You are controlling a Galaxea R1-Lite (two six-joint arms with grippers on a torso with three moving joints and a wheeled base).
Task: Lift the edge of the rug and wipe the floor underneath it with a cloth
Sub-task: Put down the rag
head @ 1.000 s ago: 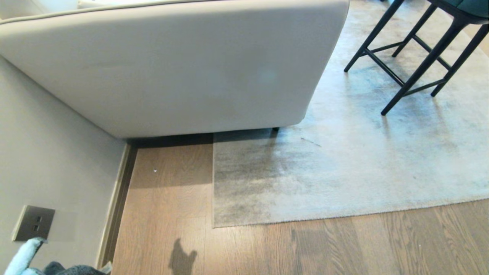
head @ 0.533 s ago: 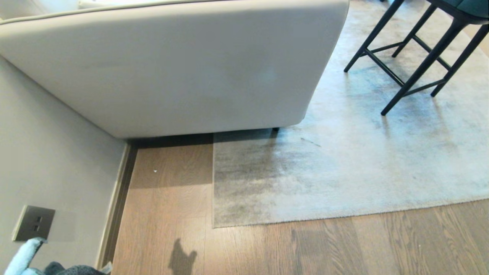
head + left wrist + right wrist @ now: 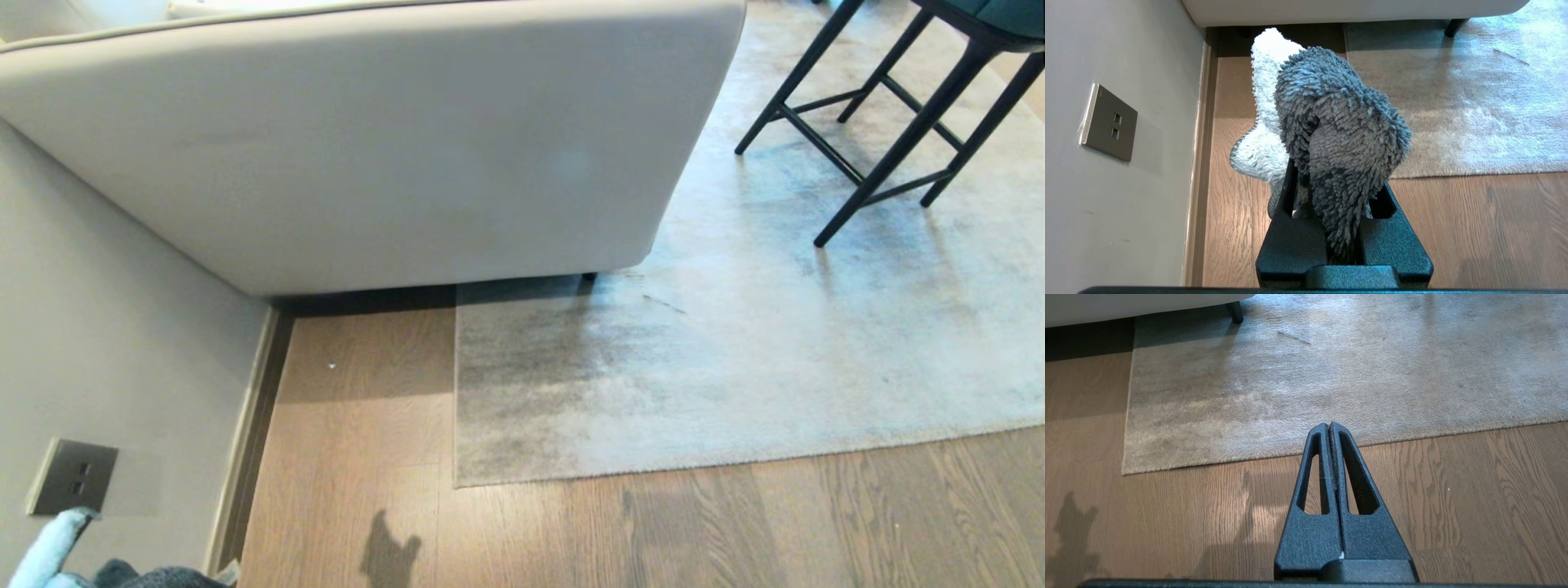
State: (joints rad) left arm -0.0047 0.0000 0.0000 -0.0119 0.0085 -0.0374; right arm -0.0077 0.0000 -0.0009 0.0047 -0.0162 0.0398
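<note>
Two claws hover above the floor (image 3: 1453,506), rug edge (image 3: 653,469) flat.
Left claw (image 3: 1331,192) pinches the cloth (image 3: 1339,122); right claw (image 3: 1329,426) is pressed together, empty.

The sofa (image 3: 367,139) hides the rug's far corner, and the cloth (image 3: 49,555) and stool (image 3: 906,98) are cut off by the head view's edges.

Grey rug edge (image 3: 653,469) flat on brown plank floor (image 3: 571,531); fuzzy grey-and-white cloth (image 3: 1331,134) bunched aloft.
</note>
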